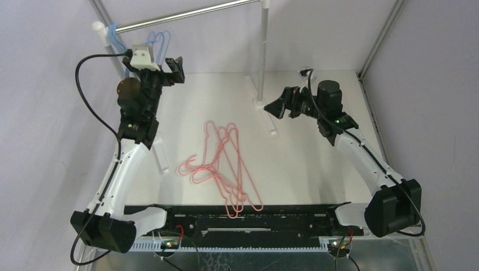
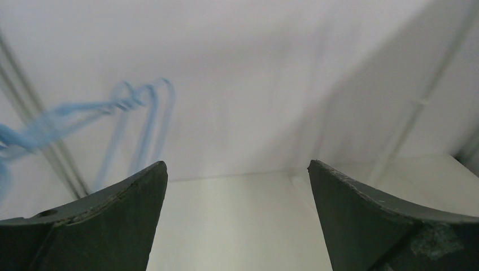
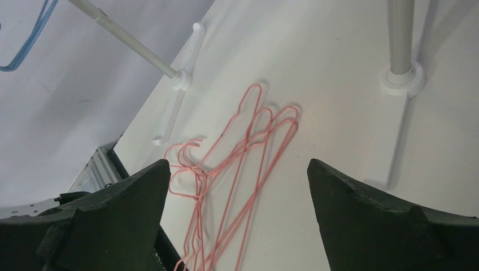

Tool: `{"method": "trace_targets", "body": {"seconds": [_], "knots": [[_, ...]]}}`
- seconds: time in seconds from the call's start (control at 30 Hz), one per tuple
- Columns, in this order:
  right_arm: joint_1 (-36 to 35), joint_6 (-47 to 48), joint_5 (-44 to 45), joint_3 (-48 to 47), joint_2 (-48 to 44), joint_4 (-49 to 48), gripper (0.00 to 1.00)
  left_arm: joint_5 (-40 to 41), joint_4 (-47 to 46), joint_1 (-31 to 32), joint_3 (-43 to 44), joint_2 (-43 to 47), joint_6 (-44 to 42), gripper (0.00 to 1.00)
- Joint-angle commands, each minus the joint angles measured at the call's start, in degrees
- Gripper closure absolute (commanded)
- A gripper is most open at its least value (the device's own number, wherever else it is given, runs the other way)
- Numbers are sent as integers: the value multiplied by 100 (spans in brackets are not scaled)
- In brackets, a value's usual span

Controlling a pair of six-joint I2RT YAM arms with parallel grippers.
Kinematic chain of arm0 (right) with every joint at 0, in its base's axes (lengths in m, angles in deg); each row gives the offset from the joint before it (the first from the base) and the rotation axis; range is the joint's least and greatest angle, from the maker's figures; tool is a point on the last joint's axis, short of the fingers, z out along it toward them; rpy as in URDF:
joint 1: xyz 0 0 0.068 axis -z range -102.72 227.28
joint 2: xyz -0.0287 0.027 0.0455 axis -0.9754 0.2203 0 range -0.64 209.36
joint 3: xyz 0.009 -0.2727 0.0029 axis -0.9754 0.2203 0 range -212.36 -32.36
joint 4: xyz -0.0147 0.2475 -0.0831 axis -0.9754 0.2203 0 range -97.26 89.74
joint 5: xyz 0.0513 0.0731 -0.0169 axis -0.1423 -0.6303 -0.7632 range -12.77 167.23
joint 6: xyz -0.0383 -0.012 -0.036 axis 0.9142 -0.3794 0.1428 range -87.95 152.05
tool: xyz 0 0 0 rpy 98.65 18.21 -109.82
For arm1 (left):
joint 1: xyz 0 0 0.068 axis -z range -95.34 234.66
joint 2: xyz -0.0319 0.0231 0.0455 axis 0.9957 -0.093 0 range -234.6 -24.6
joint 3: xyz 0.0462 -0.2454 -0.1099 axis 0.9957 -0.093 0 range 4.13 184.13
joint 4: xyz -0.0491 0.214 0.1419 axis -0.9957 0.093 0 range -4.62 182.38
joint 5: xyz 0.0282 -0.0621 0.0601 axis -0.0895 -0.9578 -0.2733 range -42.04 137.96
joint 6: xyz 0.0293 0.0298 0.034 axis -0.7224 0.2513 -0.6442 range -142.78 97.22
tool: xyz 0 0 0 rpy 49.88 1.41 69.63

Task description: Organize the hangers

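Arm bases (image 1: 243,223) sit at the near edge, left and right arms reaching out over the white worktop (image 1: 316,169). Pink hangers (image 1: 226,169) lie flat in a loose overlapping pile mid-worktop, hooks tangled toward the left, not yet hung, so likely next to be picked. Right tool (image 3: 236,169) hovers above and beyond the pile, angled down at it, jaws wide apart and holding nothing; looks lined up for an approach. Left tool (image 2: 237,169) is raised at the far left near the rail, jaws apart, nothing between them. Blue hangers (image 1: 161,48) hang just beside it on the silver rail (image 1: 192,16), more bunched at the rail's left end; probably placed there as the sorted group. White post (image 1: 263,56) holds the rail up at the far side. No brand, label or legible writing in view.
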Motion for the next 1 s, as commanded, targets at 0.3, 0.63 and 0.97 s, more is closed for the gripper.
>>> {"method": "trace_targets", "body": {"seconds": [0.3, 0.63, 0.97], "knots": [[-583, 559, 784, 449, -278, 399, 5, 253, -38, 1226, -1955, 505, 538, 0], [-2374, 876, 1373, 860, 506, 107, 33, 1376, -367, 1490, -3304, 516, 1094, 0], [-3944, 1152, 2320, 558, 1739, 282, 47, 2204, -352, 1481, -4012, 829, 1517, 1]]}}
